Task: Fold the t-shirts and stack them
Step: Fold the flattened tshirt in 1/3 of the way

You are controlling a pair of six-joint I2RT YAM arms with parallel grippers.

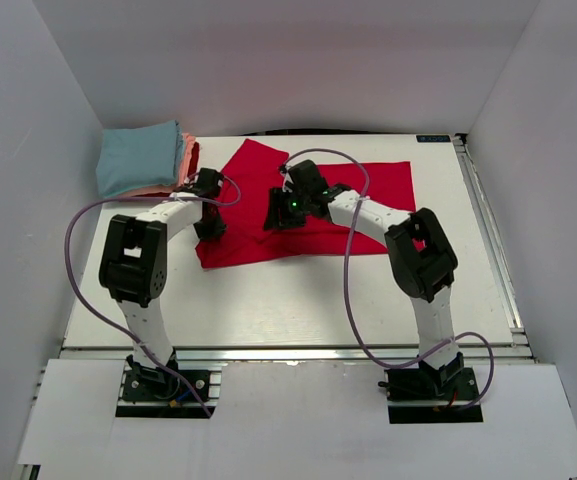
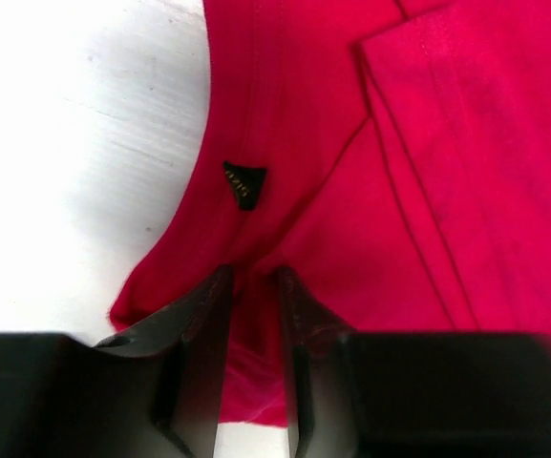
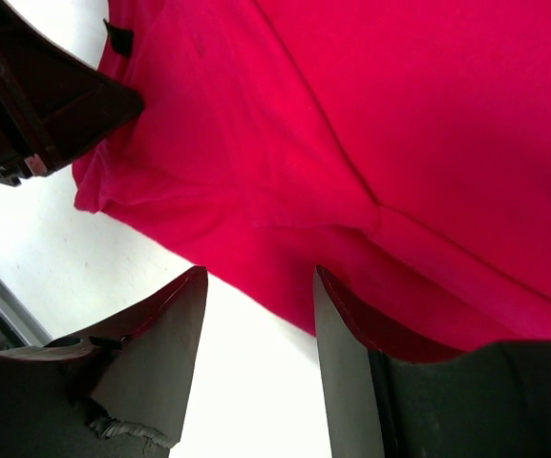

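Observation:
The bright red t-shirt (image 1: 368, 185) lies spread across the middle of the white table, with one corner folded over. Its neckline with a black label (image 2: 244, 181) shows in the left wrist view. My left gripper (image 1: 209, 228) (image 2: 253, 277) is at the shirt's left edge. Its jaws are narrowly open astride a ridge of red cloth (image 2: 418, 143). My right gripper (image 1: 278, 215) (image 3: 259, 277) hangs open over the shirt's (image 3: 399, 124) near edge, holding nothing. The left gripper (image 3: 36, 105) shows nearby in the right wrist view. A folded stack (image 1: 138, 160) sits back left, light blue on top, salmon-pink and red below.
White walls close in the table on three sides. A metal rail (image 1: 490, 230) runs along the right edge and another along the front edge (image 1: 288, 350). Purple cables (image 1: 350, 300) loop from both arms. Bare table (image 1: 298, 300) lies between the shirt and the arm bases.

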